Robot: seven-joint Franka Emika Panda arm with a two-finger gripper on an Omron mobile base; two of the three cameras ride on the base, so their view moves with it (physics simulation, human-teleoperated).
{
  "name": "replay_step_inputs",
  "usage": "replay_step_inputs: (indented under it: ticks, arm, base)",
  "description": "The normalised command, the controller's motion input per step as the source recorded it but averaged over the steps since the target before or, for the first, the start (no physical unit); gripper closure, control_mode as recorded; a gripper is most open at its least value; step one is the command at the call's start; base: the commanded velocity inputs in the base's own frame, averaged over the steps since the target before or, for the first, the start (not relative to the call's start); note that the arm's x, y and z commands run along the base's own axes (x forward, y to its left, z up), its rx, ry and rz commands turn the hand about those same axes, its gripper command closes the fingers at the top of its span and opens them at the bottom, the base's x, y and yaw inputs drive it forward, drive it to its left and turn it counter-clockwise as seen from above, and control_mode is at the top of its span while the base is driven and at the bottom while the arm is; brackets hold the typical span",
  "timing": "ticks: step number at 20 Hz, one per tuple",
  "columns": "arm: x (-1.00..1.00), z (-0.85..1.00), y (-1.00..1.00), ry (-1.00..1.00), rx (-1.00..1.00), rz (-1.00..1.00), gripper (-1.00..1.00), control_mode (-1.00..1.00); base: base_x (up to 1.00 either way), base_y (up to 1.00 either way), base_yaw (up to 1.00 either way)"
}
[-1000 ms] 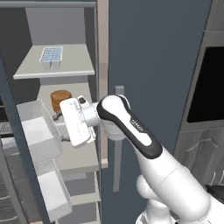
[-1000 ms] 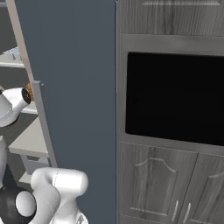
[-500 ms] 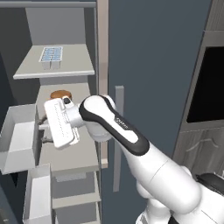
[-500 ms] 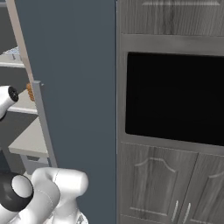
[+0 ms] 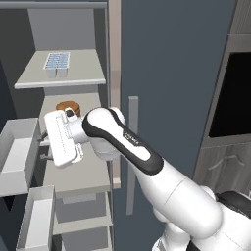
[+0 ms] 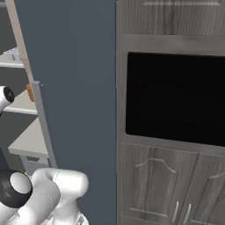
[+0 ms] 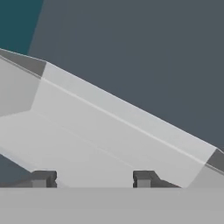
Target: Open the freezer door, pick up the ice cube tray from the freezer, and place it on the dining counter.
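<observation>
A: Left base view — status?
B: Freezer door [image 5: 14, 162] is swung out at 9 o'clock, bins facing me. My gripper [image 5: 43, 149] points at the upper door bin [image 5: 19, 159], not the shelves. Ice cube tray [image 5: 56, 61] sits on the top shelf, 12 o'clock from my hand, well apart.
A: Right base view?
B: The plain matching door [image 6: 74, 88] blocks most of the freezer [image 6: 26, 140]. Shelf edges show at 9 o'clock.
A: Hand view?
B: Fingertips [image 7: 43, 178] part-spread, nothing between them, aimed into the bin.
A: Risk?
B: Likely knocking the bin or door while lifting toward the tray. The brown discs [image 5: 67, 107] sit close too.
</observation>
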Motion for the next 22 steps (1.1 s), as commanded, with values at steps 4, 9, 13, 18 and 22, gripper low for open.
replay_step_inputs:
  ticks: [4,9,13,18,22]
  arm:
    - [-0.23,0.0,0.06,0.0,0.0,-0.02,-1.0,-1.0]
    - [-0.33,0.08,-0.16,0.0,0.0,-0.09,-1.0,-1.0]
    - [-0.35,0.18,-0.36,0.0,0.0,-0.15,-1.0,-1.0]
    - [-0.45,0.05,-0.73,0.01,0.0,-0.11,-1.0,-1.0]
    - [-0.2,0.14,-0.7,0.09,0.0,-0.18,-1.0,-1.0]
  base:
    - [0.0,0.0,0.0]
    - [0.0,0.0,0.0]
    - [0.0,0.0,0.0]
    - [0.0,0.0,0.0]
    - [0.0,0.0,0.0]
